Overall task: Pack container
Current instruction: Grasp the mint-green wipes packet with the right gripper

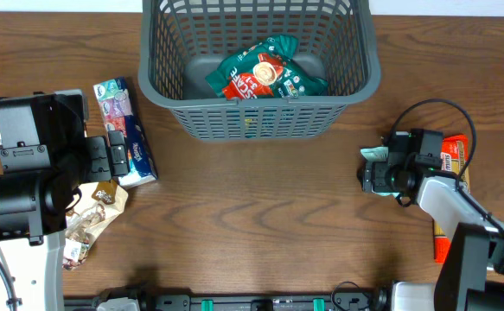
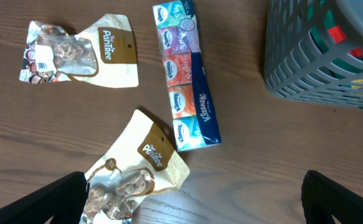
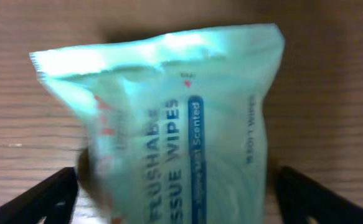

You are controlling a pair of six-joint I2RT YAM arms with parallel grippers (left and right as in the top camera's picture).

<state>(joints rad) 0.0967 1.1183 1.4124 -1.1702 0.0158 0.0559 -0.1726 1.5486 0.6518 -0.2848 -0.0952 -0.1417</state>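
The dark grey slotted container (image 1: 252, 121) stands at the back middle of the table, with green and red food packets (image 1: 264, 76) on its floor; its corner (image 2: 318, 74) shows in the left wrist view. A pale teal pack of flushable wipes (image 3: 169, 124) lies on the wood between the fingers of my right gripper (image 3: 181, 196), which is open with a small gap on each side. From overhead that gripper (image 1: 374, 171) is at the right, and the wipes (image 1: 373, 154) peek out beside it. My left gripper (image 2: 197, 202) is wide open over the table, at the left (image 1: 118, 160).
A long Kleenex tissue pack (image 2: 184, 74) lies ahead of the left gripper. Two brown-and-white snack pouches (image 2: 137, 174) (image 2: 81, 53) lie near it, one in view beside its left finger. An orange packet (image 1: 455, 160) sits behind the right arm.
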